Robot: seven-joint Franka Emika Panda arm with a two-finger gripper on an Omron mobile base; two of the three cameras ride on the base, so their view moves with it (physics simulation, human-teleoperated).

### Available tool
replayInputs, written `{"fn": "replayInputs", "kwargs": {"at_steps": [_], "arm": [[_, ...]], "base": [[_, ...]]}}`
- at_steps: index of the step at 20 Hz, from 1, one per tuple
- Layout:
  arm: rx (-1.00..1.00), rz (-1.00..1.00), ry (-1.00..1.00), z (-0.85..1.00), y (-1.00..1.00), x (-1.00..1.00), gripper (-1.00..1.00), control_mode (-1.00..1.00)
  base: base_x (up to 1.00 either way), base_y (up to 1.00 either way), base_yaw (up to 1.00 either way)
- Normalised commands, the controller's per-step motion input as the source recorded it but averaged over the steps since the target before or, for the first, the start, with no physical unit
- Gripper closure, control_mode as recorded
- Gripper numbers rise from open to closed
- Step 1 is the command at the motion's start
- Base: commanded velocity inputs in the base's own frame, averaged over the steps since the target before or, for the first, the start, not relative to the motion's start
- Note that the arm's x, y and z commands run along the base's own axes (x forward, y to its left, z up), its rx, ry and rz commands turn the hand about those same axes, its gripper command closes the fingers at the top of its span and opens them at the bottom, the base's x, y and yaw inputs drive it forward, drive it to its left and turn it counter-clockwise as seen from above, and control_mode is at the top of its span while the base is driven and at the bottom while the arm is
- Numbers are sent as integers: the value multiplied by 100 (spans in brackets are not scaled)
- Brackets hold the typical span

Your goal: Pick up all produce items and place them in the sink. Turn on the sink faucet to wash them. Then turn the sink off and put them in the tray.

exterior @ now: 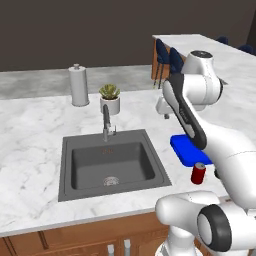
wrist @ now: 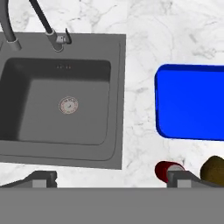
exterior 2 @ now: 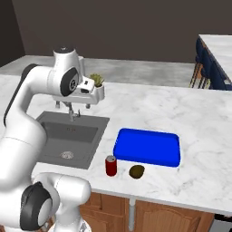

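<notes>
Gripper (wrist: 111,177) held high over the counter between sink (wrist: 116,100) and blue tray (exterior 2: 147,147), fingers spread wide, holding nothing. Brown-olive produce lump (exterior 2: 137,171) sits on the marble just in front of the tray, red can (exterior 2: 111,165) close beside it. Faucet (exterior: 106,120) behind basin; succulent pot (exterior: 110,98) and paper-towel roll (exterior: 78,86) further back.

Brown produce lump (exterior 2: 137,171) sits just beside the red can (exterior 2: 111,165), at 6 o'clock from the blue tray (exterior 2: 147,147); sink (exterior 2: 68,136) at 9.

White marble counter (exterior 2: 199,118) over wooden cabinets (exterior 2: 172,219), dark wall (exterior: 75,30), navy chairs (exterior: 165,55) behind.
</notes>
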Motion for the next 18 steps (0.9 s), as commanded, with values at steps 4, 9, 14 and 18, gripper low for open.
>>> {"fn": "replayInputs", "kwargs": {"at_steps": [4,9,14,18], "arm": [[8,-7,-2,0,-60,-50,-100,-100],[9,-9,0,-4,-66,-55,-100,-100],[5,-12,0,-21,-50,-47,-100,-100],[5,-15,0,-34,-54,-54,-100,-100]], "base": [[0,0,0],[0,0,0],[0,0,0],[0,0,0]]}}
